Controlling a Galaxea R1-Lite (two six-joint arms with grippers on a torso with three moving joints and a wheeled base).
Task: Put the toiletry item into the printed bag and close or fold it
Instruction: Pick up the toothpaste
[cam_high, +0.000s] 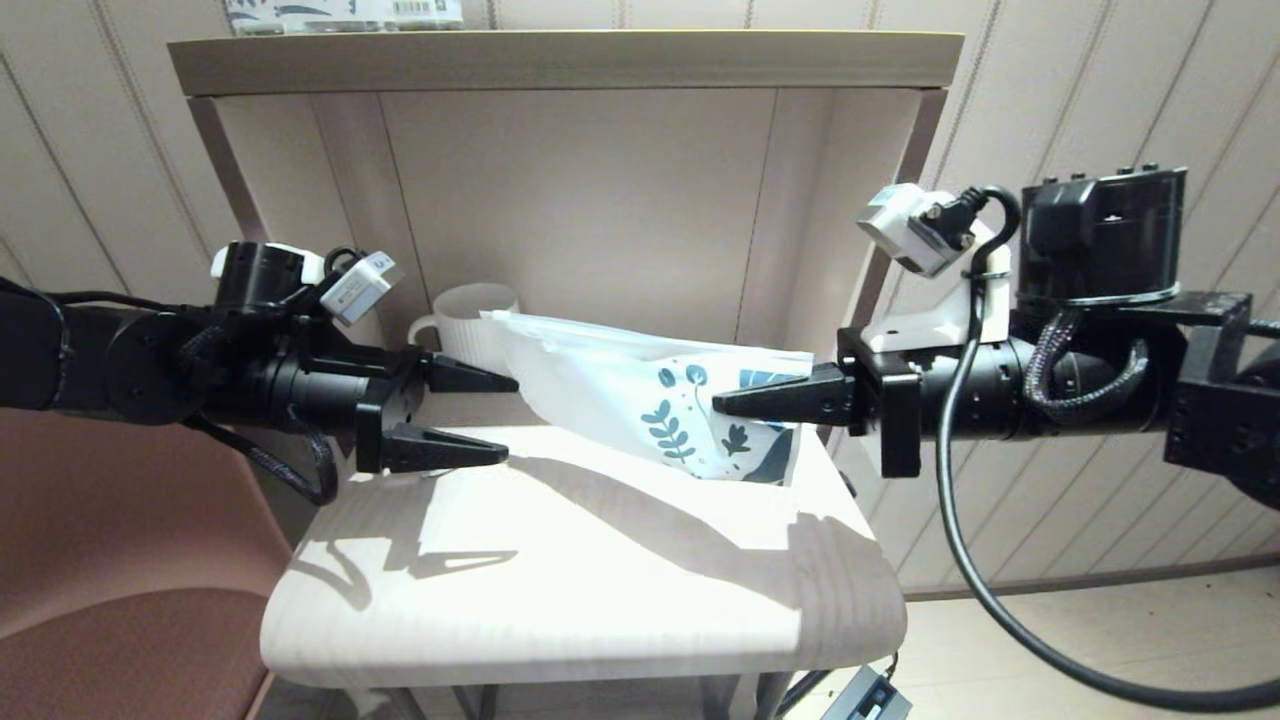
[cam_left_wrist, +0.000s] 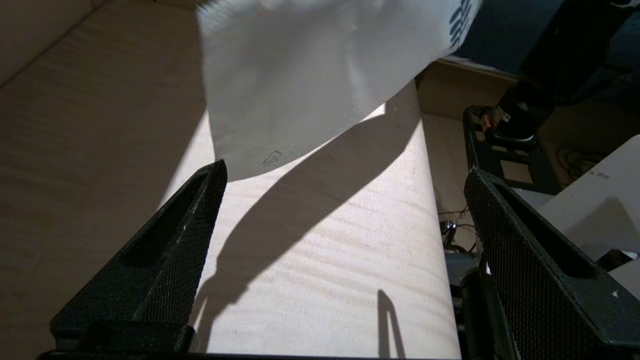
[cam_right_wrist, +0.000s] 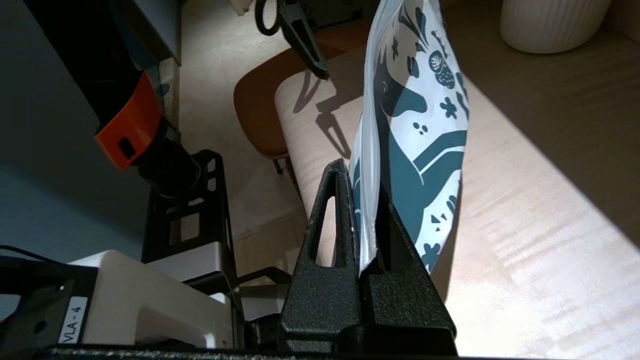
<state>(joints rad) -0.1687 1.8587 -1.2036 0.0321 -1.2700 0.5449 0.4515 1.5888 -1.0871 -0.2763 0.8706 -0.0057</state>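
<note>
The printed bag (cam_high: 640, 395) hangs above the white table (cam_high: 600, 590), lifted at its leaf-printed end. My right gripper (cam_high: 722, 404) is shut on that printed end (cam_right_wrist: 410, 150), with the plastic pinched between its fingers (cam_right_wrist: 340, 210). The bag's plain white end (cam_left_wrist: 300, 85) slopes toward the left side. My left gripper (cam_high: 505, 418) is open just left of that end, with nothing between its fingers (cam_left_wrist: 165, 250). The toiletry item is out of view; I cannot tell whether it is inside the bag.
A white ribbed mug (cam_high: 462, 320) stands at the back of the table behind the bag. A shelf top (cam_high: 560, 55) overhangs, with a printed package (cam_high: 340, 12) on it. A brown chair (cam_high: 120, 560) sits to the left.
</note>
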